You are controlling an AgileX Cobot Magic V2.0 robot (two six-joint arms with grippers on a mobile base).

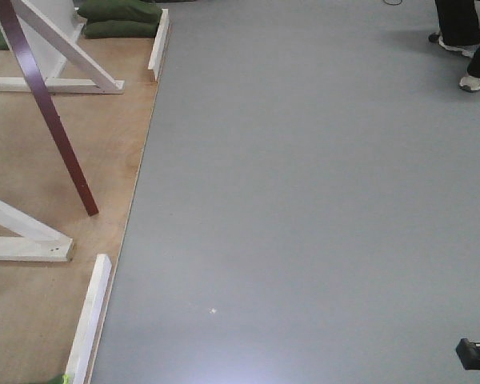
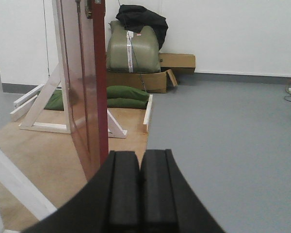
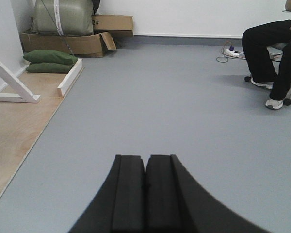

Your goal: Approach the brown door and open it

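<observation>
**gearhead:** so where's this at? Mostly I see grey floor (image 1: pixel 304 200) and a plywood platform (image 1: pixel 32 160) along the left.

**boltz:** yep, the robot's looking from the floor side, near the platform's edge. The brown door (image 1: pixel 48 112) stands on the platform, front-left, with white timber braces (image 1: pixel 72 48) propping its frame. The front view only catches it as a thin dark-red strip. The left wrist view shows it nearly edge-on, glossy face turned to the left. To me it looks swung out from the frame rather than shut flat, but I can't tell how far.

**gearhead:** drive part done then?

**boltz:** I'd say the approach is still under way and the opening hasn't begun. Neither arm touches the door. The next move is to keep driving forward toward the door. Only a scrap of brass (image 2: pixel 88 8) shows at the very top of the left wrist view, so the lever sits higher than that wrist points.

**gearhead:** and the pincers?

**boltz:** left gripper (image 2: pixel 140 189): pads pressed together, nothing between them, door near but apart. right gripper (image 3: pixel 145 189): same, pinched closed on nothing, aimed at bare floor with a seated person (image 3: pixel 271 58) off to the right. The pads would have to spread before taking any lever.
</observation>
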